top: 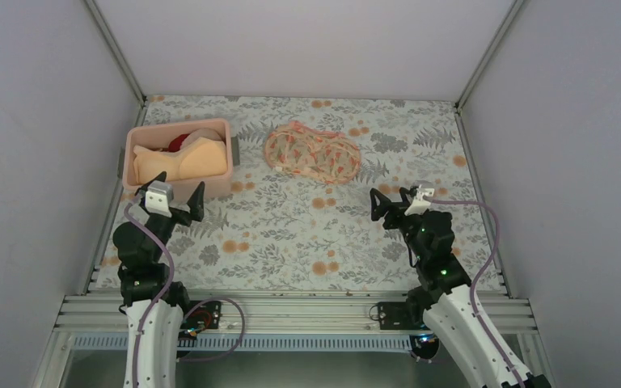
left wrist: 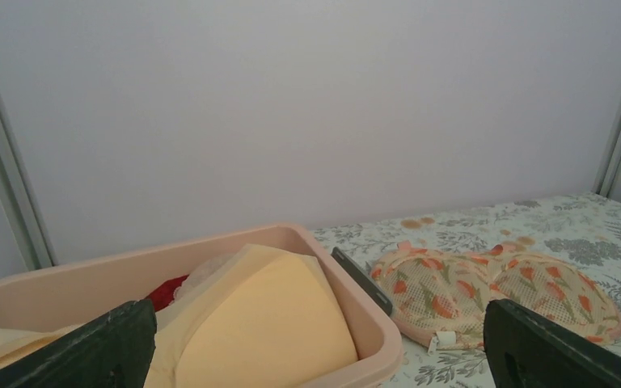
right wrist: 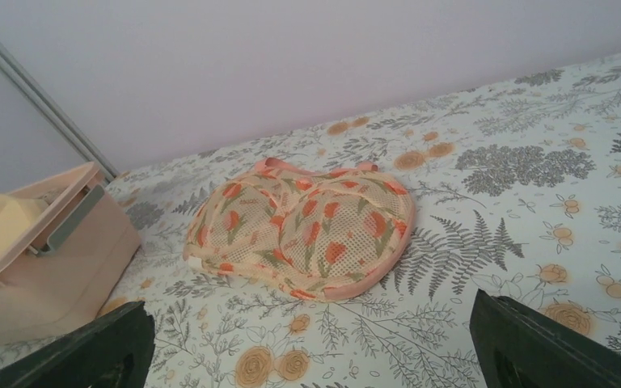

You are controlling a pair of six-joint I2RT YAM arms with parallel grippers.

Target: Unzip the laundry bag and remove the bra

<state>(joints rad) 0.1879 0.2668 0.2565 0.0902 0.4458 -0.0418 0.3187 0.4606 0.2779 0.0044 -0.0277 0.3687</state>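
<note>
The laundry bag (top: 312, 152) is a peach mesh pouch with red-orange flower marks, lying flat and zipped at the back middle of the table. It also shows in the left wrist view (left wrist: 497, 291) and the right wrist view (right wrist: 303, 227). A white zip tab (left wrist: 445, 340) sits at its near left edge. No navy bra is visible; the mesh hides the contents. My left gripper (top: 173, 194) is open and empty, just in front of the pink bin. My right gripper (top: 395, 200) is open and empty, in front and right of the bag.
A rigid pink plastic bin (top: 224, 179) stands left of the bag, holding a peach bra (top: 179, 162) and a red garment (top: 179, 142). It has dark handles (top: 235, 150). White walls and metal posts enclose the floral table cloth (top: 307, 234).
</note>
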